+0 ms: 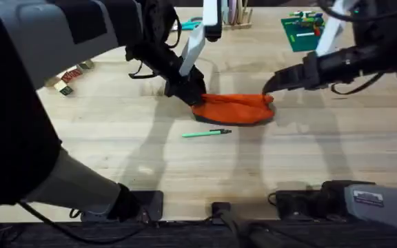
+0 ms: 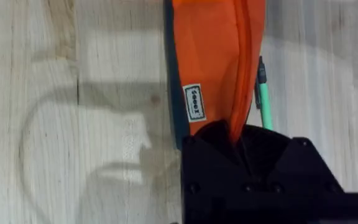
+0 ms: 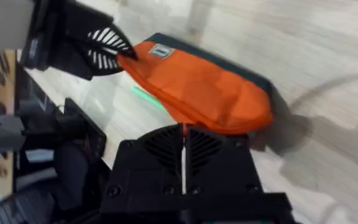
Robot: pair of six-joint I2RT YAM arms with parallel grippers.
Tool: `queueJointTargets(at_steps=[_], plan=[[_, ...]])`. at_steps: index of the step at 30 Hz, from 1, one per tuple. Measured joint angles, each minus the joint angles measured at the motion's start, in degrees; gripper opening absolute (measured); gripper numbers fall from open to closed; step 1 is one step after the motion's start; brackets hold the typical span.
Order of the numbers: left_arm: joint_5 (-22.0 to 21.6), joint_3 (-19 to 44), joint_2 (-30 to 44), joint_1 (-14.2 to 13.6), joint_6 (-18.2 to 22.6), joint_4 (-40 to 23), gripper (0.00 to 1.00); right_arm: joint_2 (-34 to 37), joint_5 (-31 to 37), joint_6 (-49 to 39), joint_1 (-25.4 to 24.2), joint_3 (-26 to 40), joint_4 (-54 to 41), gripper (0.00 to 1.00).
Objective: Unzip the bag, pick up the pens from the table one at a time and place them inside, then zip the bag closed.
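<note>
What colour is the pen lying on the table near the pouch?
Light green with a dark tip; the pen shows best in the overhead view, just in front of the orange bag.

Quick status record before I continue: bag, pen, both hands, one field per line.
bag: orange bag lying on the table, held at both ends
left hand: left hand shut on the bag's end nearest it
right hand: right hand at the opposite end, fingers shut at the bag's edge
pen: green pen on the table just in front of the bag, not yet inside
</note>
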Motion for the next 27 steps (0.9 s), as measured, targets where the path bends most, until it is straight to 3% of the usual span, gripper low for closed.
queueJointTargets(at_steps=[15, 27], plan=[[-0.1, 0.0, 0.0, 0.1, 0.0, 0.2, 0.043, 0.0, 0.6, 7.9, 18.7, 0.0, 18.9, 0.032], [-0.1, 0.0, 0.0, 0.0, 0.0, 0.6, 0.042, 4.8, 0.6, 15.6, 28.1, 0.0, 31.7, 0.032]])
